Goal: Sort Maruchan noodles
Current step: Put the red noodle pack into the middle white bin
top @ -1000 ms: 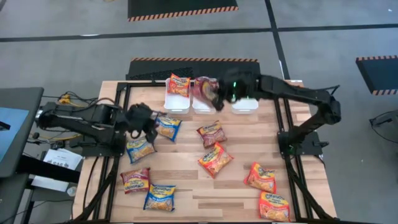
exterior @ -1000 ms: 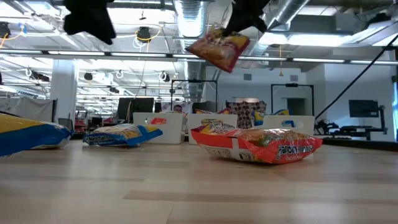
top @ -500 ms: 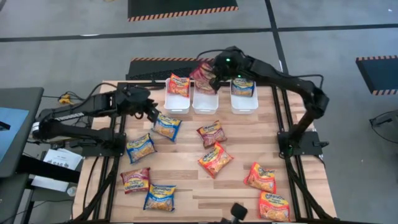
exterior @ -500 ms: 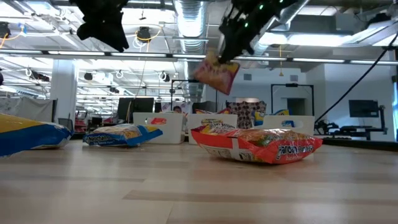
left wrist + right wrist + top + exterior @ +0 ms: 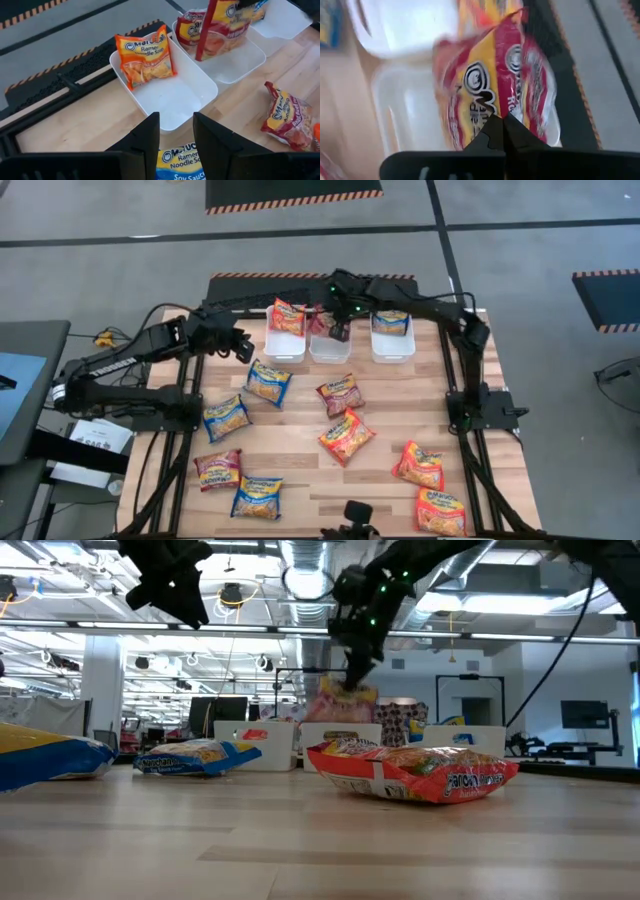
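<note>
Pinching a dark red Maruchan packet (image 5: 492,90) by one edge, our right pincer (image 5: 338,330) hung over the middle white bin (image 5: 329,348) at the far edge of the worktop (image 5: 380,480), its fingers pressed together on the wrapper. The packet dangled below the pincer, its lower end already inside that bin, where another red packet (image 5: 191,27) appeared to lie.

Our left pincer (image 5: 174,131) hovered with fingers spread and empty, just short of the left bin (image 5: 170,95), which held one orange packet (image 5: 145,55). Directly under that pincer lay a blue soy sauce packet (image 5: 181,164) on the worktop. The right bin (image 5: 392,340) held a blue packet (image 5: 391,321).

We judged the step in hand to be the release of the red packet into the middle bin. To do it well, we would lower the right pincer a little further so the packet settled flat rather than tipping over the rim, then open the fingers fully and lift straight up so the crinkly wrapper did not cling and drag out. Keeping clear of the neighbouring bin walls mattered, since the bins stood close together.

Much sorting remained: nearer than both pincers, about nine packets lay scattered across the worktop, among them a red packet (image 5: 340,394), an orange packet (image 5: 346,435) and several blue ones such as a blue packet (image 5: 226,418).
</note>
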Available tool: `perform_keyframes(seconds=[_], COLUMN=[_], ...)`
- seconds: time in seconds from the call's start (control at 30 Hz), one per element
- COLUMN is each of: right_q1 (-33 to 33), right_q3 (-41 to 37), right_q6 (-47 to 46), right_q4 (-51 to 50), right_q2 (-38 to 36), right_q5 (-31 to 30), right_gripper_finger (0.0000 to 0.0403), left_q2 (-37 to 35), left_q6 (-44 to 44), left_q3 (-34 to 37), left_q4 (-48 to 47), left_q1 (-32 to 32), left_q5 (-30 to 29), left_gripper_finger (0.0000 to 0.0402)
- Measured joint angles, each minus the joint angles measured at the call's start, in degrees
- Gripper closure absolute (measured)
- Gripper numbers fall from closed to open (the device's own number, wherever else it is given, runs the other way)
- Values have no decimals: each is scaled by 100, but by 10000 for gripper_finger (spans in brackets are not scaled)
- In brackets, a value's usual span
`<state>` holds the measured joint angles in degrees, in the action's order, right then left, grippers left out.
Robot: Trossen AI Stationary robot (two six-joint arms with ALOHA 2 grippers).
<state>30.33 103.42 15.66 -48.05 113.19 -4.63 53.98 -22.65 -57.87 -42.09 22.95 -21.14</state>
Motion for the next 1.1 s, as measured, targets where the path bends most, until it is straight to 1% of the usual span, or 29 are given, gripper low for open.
perform_keyframes(seconds=[0.1, 0.2, 0.3, 0.4, 0.7, 0.77, 0.93, 1.1], right_q1=[-40, -41, -21, -24, -105, -130, -228, -256], right_q3=[285, 502, 540, 561, 577, 555, 552, 614], right_q6=[109, 230, 273, 313, 430, 401, 391, 389], right_q4=[-276, -833, -1145, -1079, -553, -599, -495, -698], right_q2=[287, 562, 755, 785, 1031, 1117, 1178, 1176], right_q5=[-108, -584, -709, -755, -753, -885, -1496, -1512], right_gripper_finger=[402, 402, 402, 402, 399, 393, 364, 320], left_q2=[0, -1, 0, 0, 0, 0, 0, 0], left_q6=[0, -43, -52, -52, -52, -57, -61, -70], left_q3=[0, 0, 0, 0, 0, 0, 0, 0], left_q4=[-2, -25, -68, -96, -98, -98, -145, -349], left_q1=[31, 34, 36, 36, 34, 35, 34, 36], left_q5=[39, 88, 169, 284, 288, 288, 304, 432], left_gripper_finger=[299, 299, 299, 299, 299, 299, 299, 299])
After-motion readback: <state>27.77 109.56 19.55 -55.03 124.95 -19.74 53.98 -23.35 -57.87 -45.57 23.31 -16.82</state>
